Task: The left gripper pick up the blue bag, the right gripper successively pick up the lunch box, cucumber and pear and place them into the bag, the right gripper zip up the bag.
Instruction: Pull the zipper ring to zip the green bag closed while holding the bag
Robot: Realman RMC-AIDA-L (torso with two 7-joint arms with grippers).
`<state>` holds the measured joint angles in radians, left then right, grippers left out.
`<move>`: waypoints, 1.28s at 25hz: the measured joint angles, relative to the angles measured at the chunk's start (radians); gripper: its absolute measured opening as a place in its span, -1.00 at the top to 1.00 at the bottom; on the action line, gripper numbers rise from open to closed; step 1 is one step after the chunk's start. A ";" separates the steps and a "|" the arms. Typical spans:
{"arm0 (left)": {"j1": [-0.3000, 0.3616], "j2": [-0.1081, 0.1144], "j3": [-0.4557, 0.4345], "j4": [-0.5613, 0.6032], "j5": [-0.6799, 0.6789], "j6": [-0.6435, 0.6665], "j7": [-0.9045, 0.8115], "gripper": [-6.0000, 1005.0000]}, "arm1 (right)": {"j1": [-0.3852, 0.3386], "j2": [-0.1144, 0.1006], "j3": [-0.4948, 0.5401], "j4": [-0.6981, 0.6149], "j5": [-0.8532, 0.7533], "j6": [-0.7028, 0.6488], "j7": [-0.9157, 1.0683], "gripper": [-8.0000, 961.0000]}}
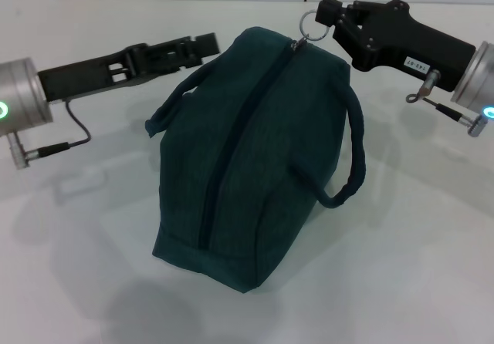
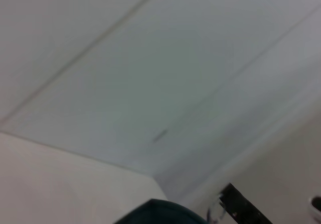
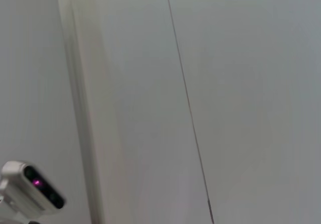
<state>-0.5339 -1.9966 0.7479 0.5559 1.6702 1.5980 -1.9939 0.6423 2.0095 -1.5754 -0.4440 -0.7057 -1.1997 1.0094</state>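
The blue bag (image 1: pixel 255 159) is sitting on the white table (image 1: pixel 417 267), its zipper (image 1: pixel 231 143) running closed along the whole top seam as far as the head view shows. The ring pull (image 1: pixel 312 24) is standing at the far end of that seam, and the right gripper (image 1: pixel 328 21) is resting right against it, fingertips pinched on the ring or just touching it; I cannot tell whether they are truly clamping it. One loop handle (image 1: pixel 351 159) is drooping down the bag's right side, the other (image 1: pixel 174 101) lying toward the left.

The left gripper (image 1: pixel 202 45) is held high beside the far left shoulder of the bag, near that handle; it is not holding fabric, but whether its fingers are parted cannot be told from here.

No lunch box, cucumber or pear is lying anywhere on the table, so they are likely inside already. Judging by the closed seam, the zipping looks finished or nearly so, with the left gripper still moving in to grip the bag.
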 joint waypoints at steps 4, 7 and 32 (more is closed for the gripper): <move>-0.014 -0.002 0.063 0.051 0.000 0.001 -0.053 -0.75 | -0.003 0.002 0.000 0.002 0.000 -0.009 -0.008 0.97; -0.014 -0.009 0.099 0.088 0.002 -0.001 -0.084 -0.75 | -0.010 0.003 0.000 0.002 0.003 -0.018 -0.016 0.97; -0.036 -0.036 0.106 0.125 0.061 -0.030 -0.077 0.14 | -0.020 0.001 0.000 0.002 0.009 -0.039 -0.029 0.98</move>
<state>-0.5703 -2.0323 0.8534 0.6809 1.7311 1.5680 -2.0709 0.6221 2.0109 -1.5753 -0.4418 -0.6964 -1.2389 0.9800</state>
